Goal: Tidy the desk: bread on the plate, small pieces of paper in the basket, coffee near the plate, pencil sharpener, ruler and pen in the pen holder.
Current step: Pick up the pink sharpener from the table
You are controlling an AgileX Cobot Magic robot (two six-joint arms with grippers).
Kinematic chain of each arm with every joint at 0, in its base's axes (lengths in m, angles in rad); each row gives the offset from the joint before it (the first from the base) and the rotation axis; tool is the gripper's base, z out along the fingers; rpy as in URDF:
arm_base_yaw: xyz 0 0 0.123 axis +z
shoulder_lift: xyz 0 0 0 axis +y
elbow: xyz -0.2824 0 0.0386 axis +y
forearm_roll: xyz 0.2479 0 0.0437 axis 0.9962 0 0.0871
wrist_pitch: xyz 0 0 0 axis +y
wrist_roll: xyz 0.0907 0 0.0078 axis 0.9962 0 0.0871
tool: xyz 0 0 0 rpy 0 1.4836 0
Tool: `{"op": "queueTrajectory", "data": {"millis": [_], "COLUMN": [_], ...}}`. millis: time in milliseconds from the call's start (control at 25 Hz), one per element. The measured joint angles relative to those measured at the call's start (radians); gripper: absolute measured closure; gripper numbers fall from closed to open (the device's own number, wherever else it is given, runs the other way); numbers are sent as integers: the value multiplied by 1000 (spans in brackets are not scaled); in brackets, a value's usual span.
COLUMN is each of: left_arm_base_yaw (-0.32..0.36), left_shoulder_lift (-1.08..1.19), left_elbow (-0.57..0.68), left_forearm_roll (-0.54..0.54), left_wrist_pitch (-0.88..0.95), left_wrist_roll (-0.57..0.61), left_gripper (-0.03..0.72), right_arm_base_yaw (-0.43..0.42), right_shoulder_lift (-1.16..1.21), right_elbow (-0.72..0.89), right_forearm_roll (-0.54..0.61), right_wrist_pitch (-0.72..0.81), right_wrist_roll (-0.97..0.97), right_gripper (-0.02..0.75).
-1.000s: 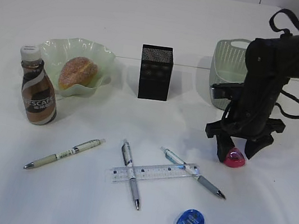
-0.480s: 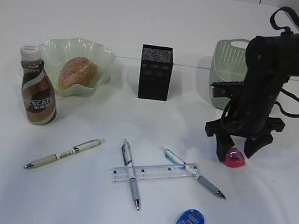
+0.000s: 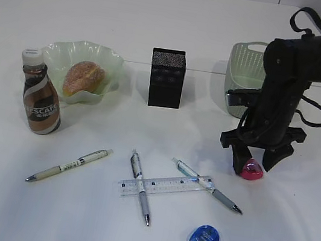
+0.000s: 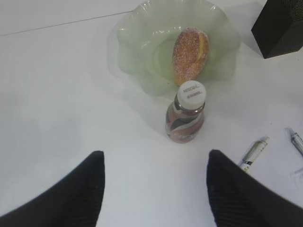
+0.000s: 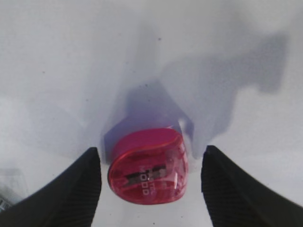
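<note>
My right gripper (image 3: 252, 165) is open and points down, its fingers on either side of a pink pencil sharpener (image 3: 253, 171) that lies on the white desk (image 3: 174, 31). The right wrist view shows the pink sharpener (image 5: 147, 172) between the spread fingers (image 5: 150, 151), with gaps on both sides. A blue sharpener (image 3: 204, 240), a clear ruler (image 3: 165, 185) and three pens (image 3: 68, 165) (image 3: 140, 186) (image 3: 206, 185) lie at the front. The bread (image 3: 84, 79) lies in the ruffled plate (image 3: 55, 55), with the coffee (image 3: 40, 101) beside it. My left gripper (image 4: 155, 153) is open and empty above the bare desk. No paper scraps are in view.
The black mesh pen holder (image 3: 166, 78) stands mid-desk. The sage-green basket (image 3: 246, 67) stands behind my right arm. The ruler lies across two of the pens. The left wrist view shows the coffee (image 4: 186, 116), bread (image 4: 191, 52) and plate (image 4: 132, 42) ahead of the left fingers.
</note>
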Motion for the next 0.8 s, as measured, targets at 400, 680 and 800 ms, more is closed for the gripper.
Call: {"op": "queueTrajectory", "data": {"millis": [400, 680, 800], "left_arm_base_yaw": [0, 0, 0], "left_shoulder_lift": [0, 0, 0], "left_elbow": [0, 0, 0], "left_forearm_roll": [0, 0, 0], "left_wrist_pitch": [0, 0, 0], "left_wrist_roll": [0, 0, 0], "left_gripper": [214, 214, 214], "right_arm_base_yaw": [0, 0, 0], "right_shoulder_lift": [3, 18, 18], "right_elbow": [0, -3, -3], "right_forearm_roll": [4, 6, 7], "right_wrist_pitch": [0, 7, 7], "right_wrist_roll": [0, -2, -2], "right_gripper": [223, 223, 223]}}
